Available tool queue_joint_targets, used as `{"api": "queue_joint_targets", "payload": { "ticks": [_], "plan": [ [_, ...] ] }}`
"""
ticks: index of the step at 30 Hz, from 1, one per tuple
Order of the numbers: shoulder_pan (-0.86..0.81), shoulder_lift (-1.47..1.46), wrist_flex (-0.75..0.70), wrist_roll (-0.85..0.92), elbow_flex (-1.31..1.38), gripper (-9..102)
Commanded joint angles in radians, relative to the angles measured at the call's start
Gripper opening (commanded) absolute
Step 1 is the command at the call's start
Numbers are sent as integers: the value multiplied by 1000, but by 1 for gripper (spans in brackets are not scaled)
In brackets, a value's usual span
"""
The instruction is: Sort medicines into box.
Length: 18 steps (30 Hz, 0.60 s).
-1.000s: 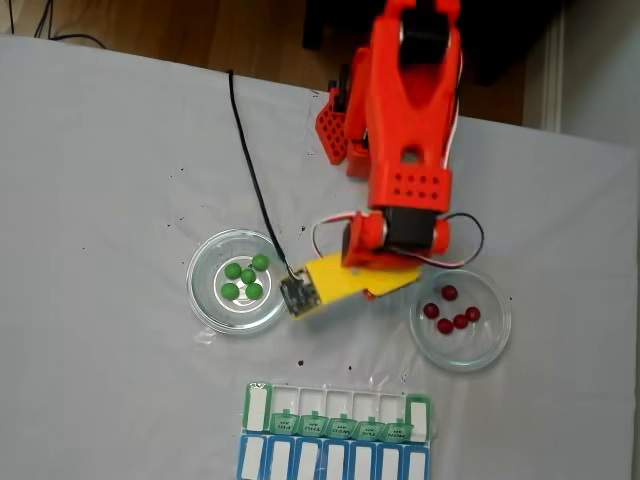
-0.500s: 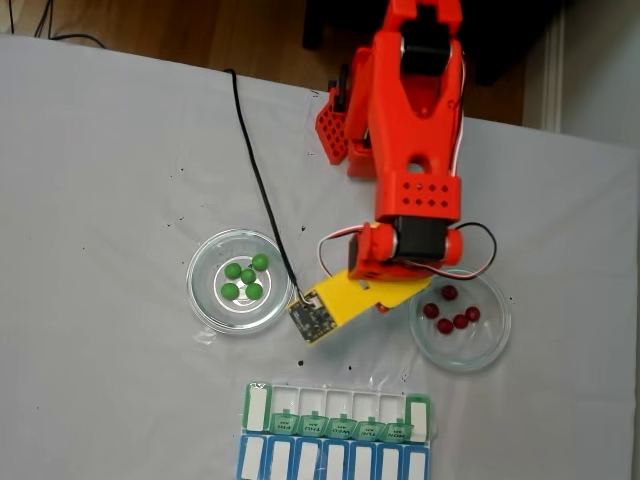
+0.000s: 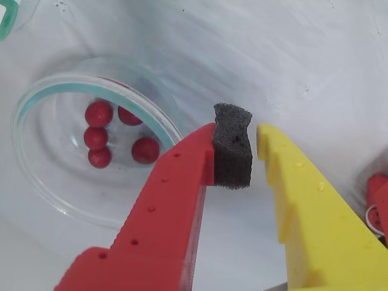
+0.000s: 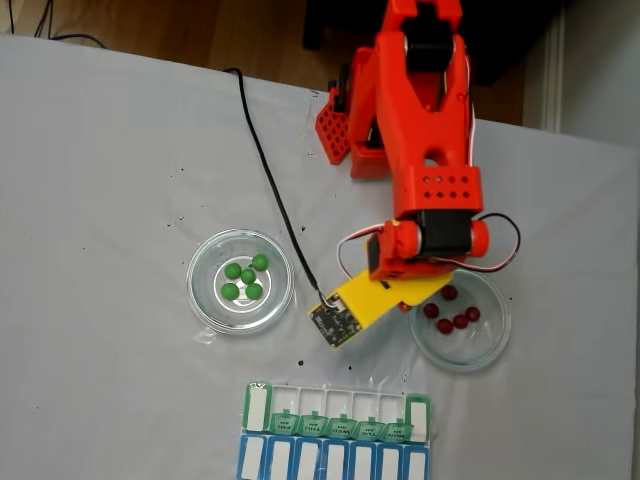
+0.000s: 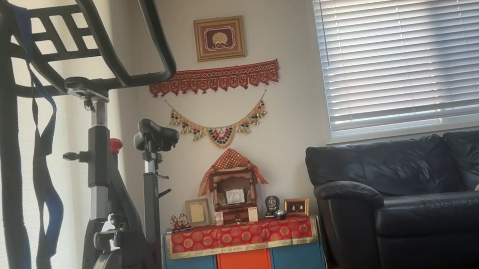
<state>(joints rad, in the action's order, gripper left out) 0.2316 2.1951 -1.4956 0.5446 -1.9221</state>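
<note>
The pincer (image 3: 253, 154) hangs over the white counter (image 3: 315, 54) with its red finger (image 3: 176, 200) and yellow finger (image 3: 303, 200) nearly together; a narrow gap shows between the yellow finger and the dark foam pad (image 3: 233, 145) fixed to the red finger's tip, and nothing sits in that gap, so it is slightly open and empty. In the wrist view, a clear glass dish (image 3: 36, 100) lies just to the left of the red finger, holding five dark red medicines (image 3: 98, 113) clustered together; the red finger overlaps the dish's near rim in that view.

In the fixed view, the yellow part of the pincer (image 4: 385, 298) sits between two dishes, close against the left rim of the red-ball dish (image 4: 492, 345). The red medicines (image 4: 460, 321) lie just to its right. Farther to its left is a second glass dish (image 4: 205, 300) with five green medicines (image 4: 246, 278) grouped in the middle. Below the pincer, well apart from it, lies the box (image 4: 340, 410), its green lids mostly folded open over white compartments. A blue-lidded row (image 4: 335, 460) touches the box's lower edge. The orange arm (image 4: 420, 130) runs upward from the pincer, and a black cable (image 4: 265, 180) trails across the counter to a small circuit board (image 4: 332, 322) at the pincer's lower left.
</note>
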Motion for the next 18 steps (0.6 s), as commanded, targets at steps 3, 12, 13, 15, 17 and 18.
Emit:
{"api": "queue_joint_targets", "payload": {
  "ticks": [3,12,13,15,17,18],
  "plan": [
    [69,150,17,-52,74,4],
    [227,193,-31,-158,132,2],
    [249,193,-37,-170,133,2],
    [282,210,-23,-196,114,1],
    [305,213,-3,-218,100,1],
    [325,201,8,-219,89,1]
  ]
}}
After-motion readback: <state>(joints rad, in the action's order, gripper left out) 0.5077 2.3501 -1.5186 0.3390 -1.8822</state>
